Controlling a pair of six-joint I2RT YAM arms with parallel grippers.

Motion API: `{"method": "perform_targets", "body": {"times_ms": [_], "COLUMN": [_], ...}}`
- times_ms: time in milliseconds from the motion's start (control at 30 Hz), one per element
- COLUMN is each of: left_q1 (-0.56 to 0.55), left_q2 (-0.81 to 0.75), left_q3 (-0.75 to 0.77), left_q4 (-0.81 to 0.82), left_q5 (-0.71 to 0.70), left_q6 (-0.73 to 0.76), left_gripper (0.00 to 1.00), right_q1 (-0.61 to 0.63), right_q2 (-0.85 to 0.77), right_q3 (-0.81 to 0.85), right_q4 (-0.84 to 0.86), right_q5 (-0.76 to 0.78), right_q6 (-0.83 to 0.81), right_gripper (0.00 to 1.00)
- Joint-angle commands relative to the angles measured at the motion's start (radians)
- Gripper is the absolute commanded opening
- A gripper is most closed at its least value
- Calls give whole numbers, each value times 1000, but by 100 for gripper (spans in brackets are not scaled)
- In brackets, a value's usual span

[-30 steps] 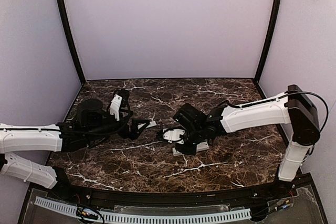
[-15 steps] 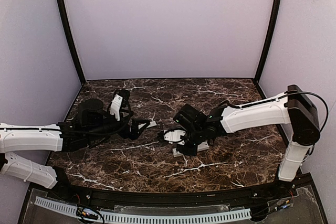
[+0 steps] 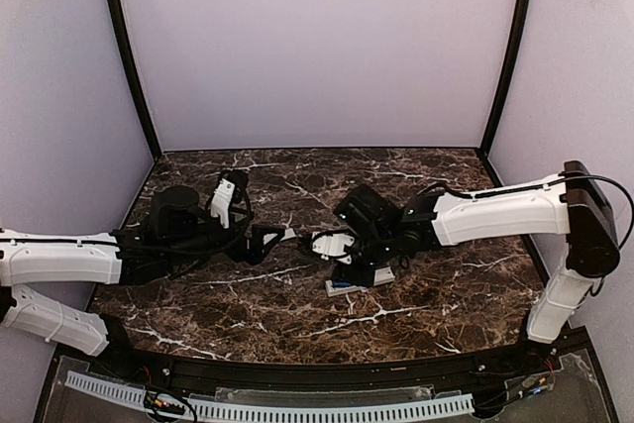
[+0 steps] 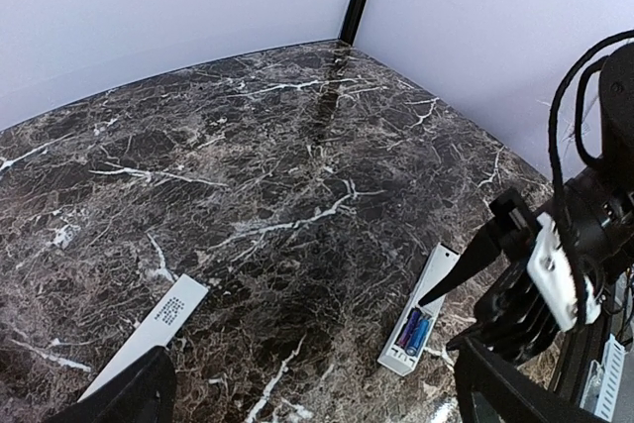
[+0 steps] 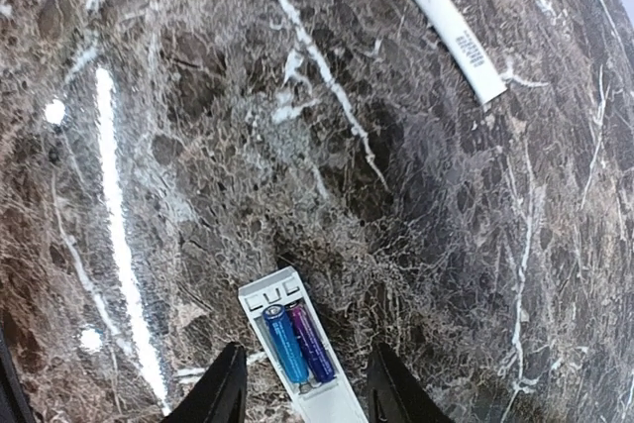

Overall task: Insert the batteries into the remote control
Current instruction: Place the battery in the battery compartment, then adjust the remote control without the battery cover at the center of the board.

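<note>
Left tool wider; remote control (image 5: 271, 298) half-hidden

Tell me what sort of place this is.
Probably a robot test booth: plain lilac walls and black frame posts enclose a marble-patterned table, with the left arm and right arm standing at its near edge.

White remote control (image 5: 269, 296), blue-purple batteries (image 5: 295, 344), dark white-veined marble table (image 5: 198, 146)

The batteries (image 5: 287, 344) lie side by side inside the remote control (image 5: 267, 296).
</note>
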Motion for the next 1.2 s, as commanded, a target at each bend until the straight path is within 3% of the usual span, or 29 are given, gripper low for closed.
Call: {"method": "perform_targets", "body": {"times_ms": [0,200,500,1033,1167], "left_q1": [4,5,3,3,3], "left_q2": [22,71,172,227,239], "left_q3": [45,74,77,86,94], "left_q4": [-46,-99,-118,-114,-118], "left_q5": [43,83,208,205,204], "left_q6": [5,0,-29,-71,-78], "left_gripper": [99,99,99,99,94], "right_q1": [-67,-266,-480,-556,-557], "right_q2": [-105,-249,-239,-88,-77], "right_q3": [-25,-137,-294,-373,-390], "right_q4": [53,91,134,202,233], "right_q5": [-65,-278,-501,-638,-699], "right_q6": [114,324,489,536,560], "right_gripper": [44,57,50,41,36]}}
